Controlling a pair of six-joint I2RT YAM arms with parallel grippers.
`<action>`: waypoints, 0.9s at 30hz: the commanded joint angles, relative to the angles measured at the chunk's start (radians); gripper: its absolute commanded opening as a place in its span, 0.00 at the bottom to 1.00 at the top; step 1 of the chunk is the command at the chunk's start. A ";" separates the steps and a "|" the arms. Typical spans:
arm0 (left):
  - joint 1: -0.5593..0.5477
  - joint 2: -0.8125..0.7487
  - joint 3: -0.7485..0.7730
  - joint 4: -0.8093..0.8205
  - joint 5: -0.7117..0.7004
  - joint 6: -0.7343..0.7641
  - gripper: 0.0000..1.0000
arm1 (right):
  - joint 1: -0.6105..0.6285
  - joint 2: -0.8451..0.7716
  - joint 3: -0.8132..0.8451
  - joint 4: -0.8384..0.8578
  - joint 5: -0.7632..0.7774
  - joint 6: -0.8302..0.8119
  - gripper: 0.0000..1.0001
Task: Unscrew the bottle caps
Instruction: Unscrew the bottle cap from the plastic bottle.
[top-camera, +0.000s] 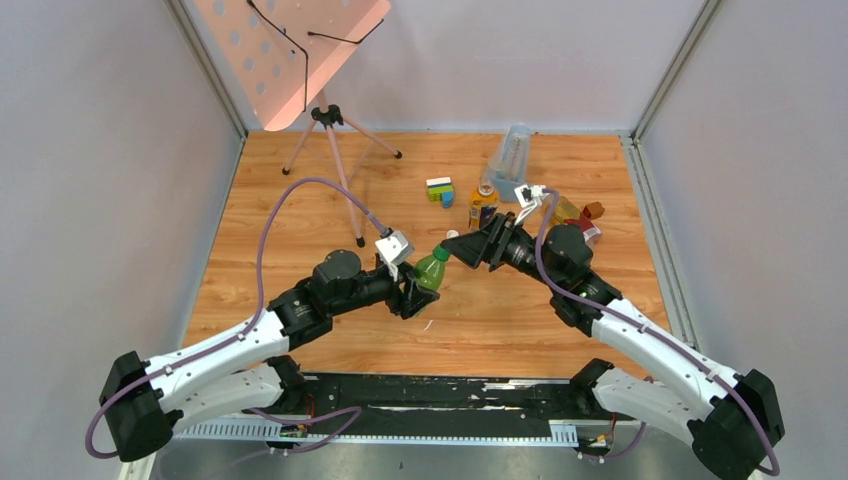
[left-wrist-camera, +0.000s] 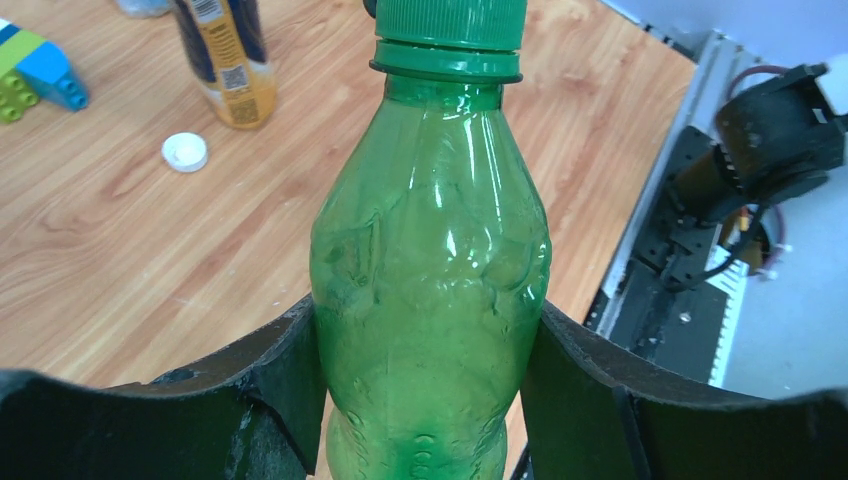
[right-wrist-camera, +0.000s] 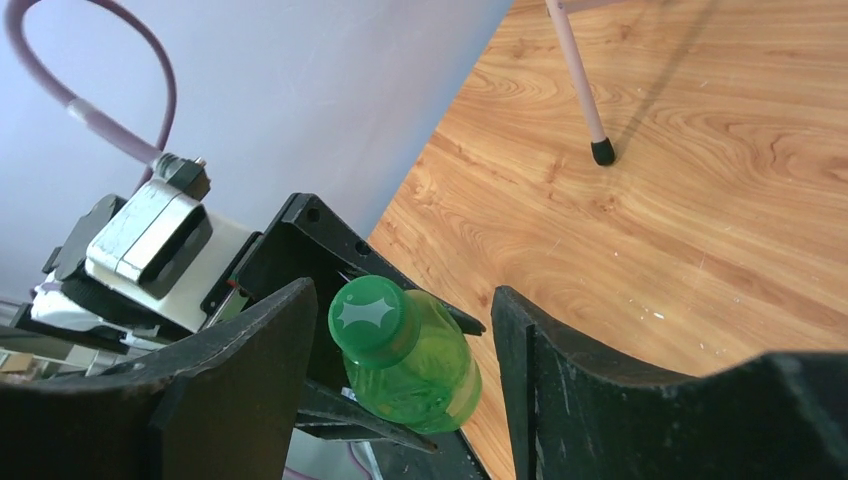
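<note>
Left wrist, left gripper (left-wrist-camera: 424, 335) clamps capped green bottle (left-wrist-camera: 430, 250)

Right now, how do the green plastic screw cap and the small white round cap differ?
The green cap sits on the green bottle in the left gripper; the white cap lies loose on the wooden table. The green cap is between the right gripper's open fingers; the white cap is untouched. Both are round.

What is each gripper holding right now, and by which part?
Left gripper clamps the green bottle by its lower body. Right gripper holds nothing: its jaws stand open either side of the green cap.
</note>
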 joint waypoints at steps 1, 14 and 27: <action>-0.019 0.015 0.062 -0.004 -0.127 0.057 0.00 | 0.014 0.054 0.084 -0.017 0.056 0.058 0.65; -0.038 0.075 0.087 0.019 -0.142 0.049 0.00 | 0.055 0.135 0.112 -0.010 0.123 0.043 0.34; -0.038 0.100 0.084 0.040 -0.121 0.036 0.00 | 0.055 0.127 0.098 0.001 0.142 0.034 0.43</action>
